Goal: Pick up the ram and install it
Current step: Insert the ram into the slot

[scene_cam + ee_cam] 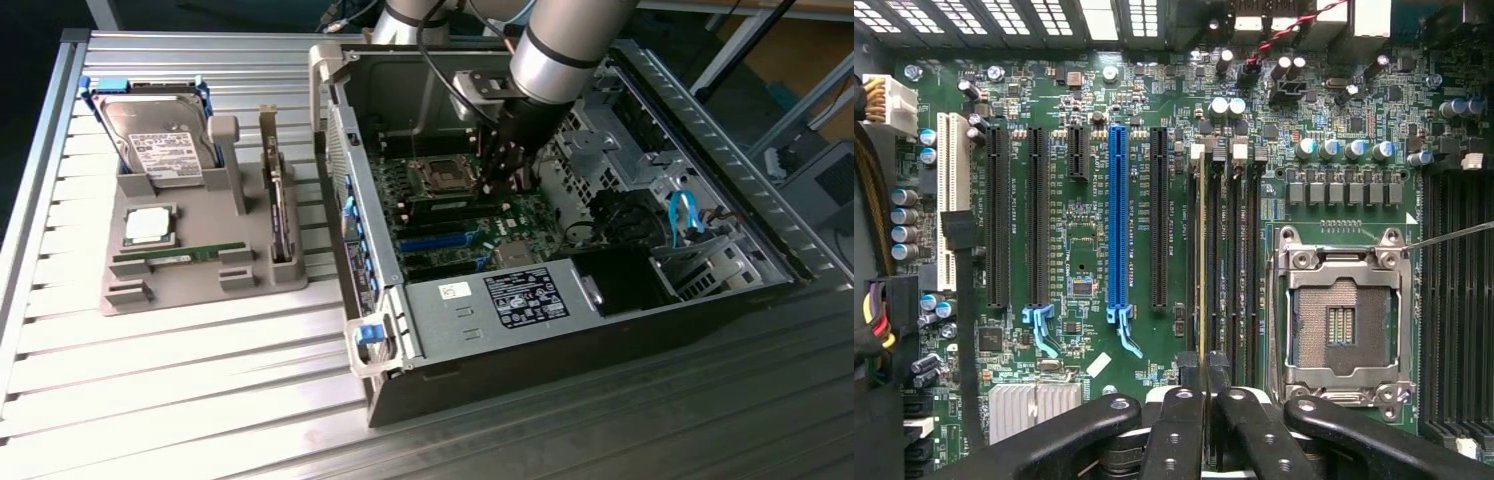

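Exterior view, L to R: gray tray (pixel 200 295) sits well apart from the fingers, on the exterior view's left. It carries a hard drive (pixel 163 140), a square CPU chip (pixel 148 225), a green stick (pixel 180 255) lying flat in its holder, and a dark card (pixel 278 215) standing on edge. Next comes the open PC case (pixel 334 120). The arm (pixel 561 40) reaches down into it, w/ the gripper (pixel 511 185) low over the motherboard (pixel 467 225), close beside the CPU socket (pixel 443 177).

Wrist view: fingers (pixel 1176 430) are clenched tight on the ram (pixel 1201 260). It shows edge-on as a thin yellowish line running straight out from between the fingertips. The ram lines up w/ the memory slots (pixel 1239 250), at the first one of the row. Can't tell if it's fully seated or just resting in the slot. The long blue slot (pixel 1118 220) and black expansion slots lie off to one side of the fingers. The open CPU socket, w/ its metal frame, lies just off the other side, past the remaining memory slots.
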Motion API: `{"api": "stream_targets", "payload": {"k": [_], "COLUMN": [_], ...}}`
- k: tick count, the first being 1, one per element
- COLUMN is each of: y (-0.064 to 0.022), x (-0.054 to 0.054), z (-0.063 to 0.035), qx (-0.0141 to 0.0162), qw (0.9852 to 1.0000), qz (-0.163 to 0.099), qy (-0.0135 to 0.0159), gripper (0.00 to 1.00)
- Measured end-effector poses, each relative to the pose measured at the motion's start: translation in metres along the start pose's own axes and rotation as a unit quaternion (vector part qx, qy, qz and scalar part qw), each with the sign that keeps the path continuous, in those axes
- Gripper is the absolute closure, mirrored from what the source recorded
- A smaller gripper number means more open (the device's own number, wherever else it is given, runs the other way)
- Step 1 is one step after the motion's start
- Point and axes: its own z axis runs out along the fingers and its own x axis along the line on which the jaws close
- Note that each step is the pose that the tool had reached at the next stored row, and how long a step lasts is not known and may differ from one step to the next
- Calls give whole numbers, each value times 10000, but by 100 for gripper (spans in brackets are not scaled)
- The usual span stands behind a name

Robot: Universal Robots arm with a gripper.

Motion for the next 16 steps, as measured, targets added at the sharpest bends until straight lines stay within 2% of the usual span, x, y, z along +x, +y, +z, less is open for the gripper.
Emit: {"api": "stream_targets", "payload": {"k": [16], "y": [-2], "x": [8], "z": [34], "qx": [0], "qw": [10000], "qz": [0], "qy": [1], "gripper": [88]}}
